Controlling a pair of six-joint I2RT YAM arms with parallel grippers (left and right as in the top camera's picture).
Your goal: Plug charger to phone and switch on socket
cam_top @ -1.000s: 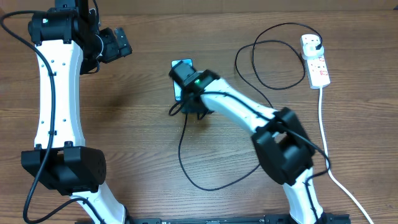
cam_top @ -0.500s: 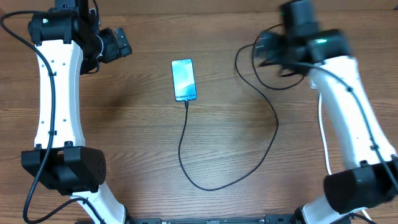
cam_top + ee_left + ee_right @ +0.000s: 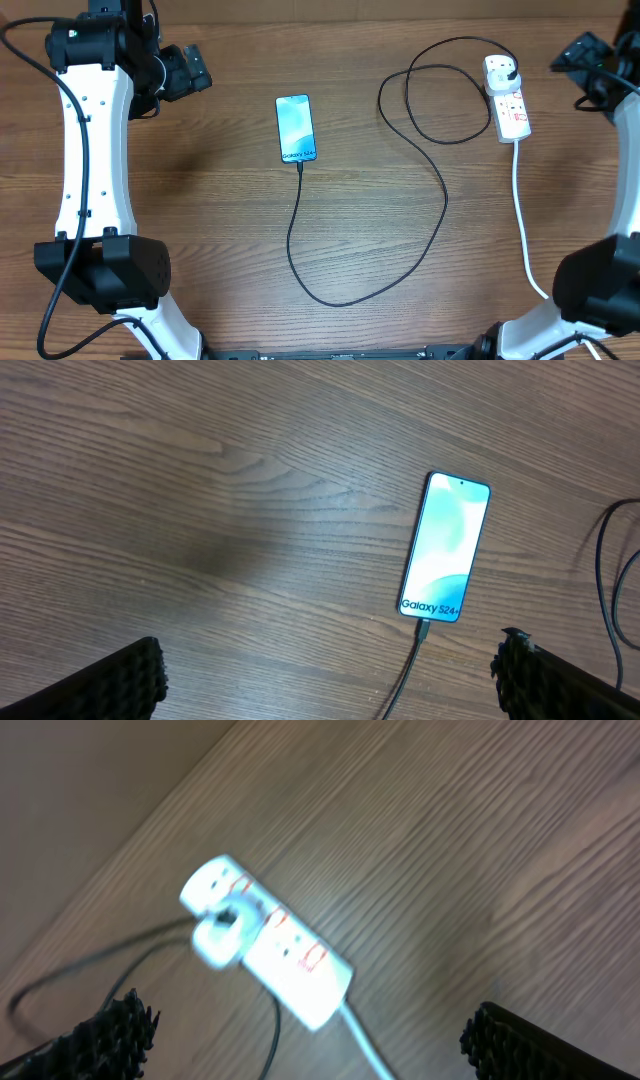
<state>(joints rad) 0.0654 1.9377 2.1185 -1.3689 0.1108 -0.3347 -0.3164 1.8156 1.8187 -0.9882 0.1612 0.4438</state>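
One phone (image 3: 296, 128) lies on the table (image 3: 200, 220), toward 11 o'clock from its middle. One black charger cable (image 3: 445, 200) runs from it in a single unbroken line. One white power strip (image 3: 508, 103) sits at 2 o'clock, with one plug (image 3: 500, 68) in it and one thick white cord (image 3: 522, 220) trailing toward 5 o'clock. There are two arms: the left arm (image 3: 90, 150) at 9 o'clock and the right arm (image 3: 625, 200) at 3 o'clock. Each has one gripper, the left gripper (image 3: 195, 70) and the right gripper (image 3: 575, 55).

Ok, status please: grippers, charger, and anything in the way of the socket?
Left gripper and right gripper open, empty. Charger tip in phone. Socket untouched, switches unreadable. Nothing between right gripper and socket.
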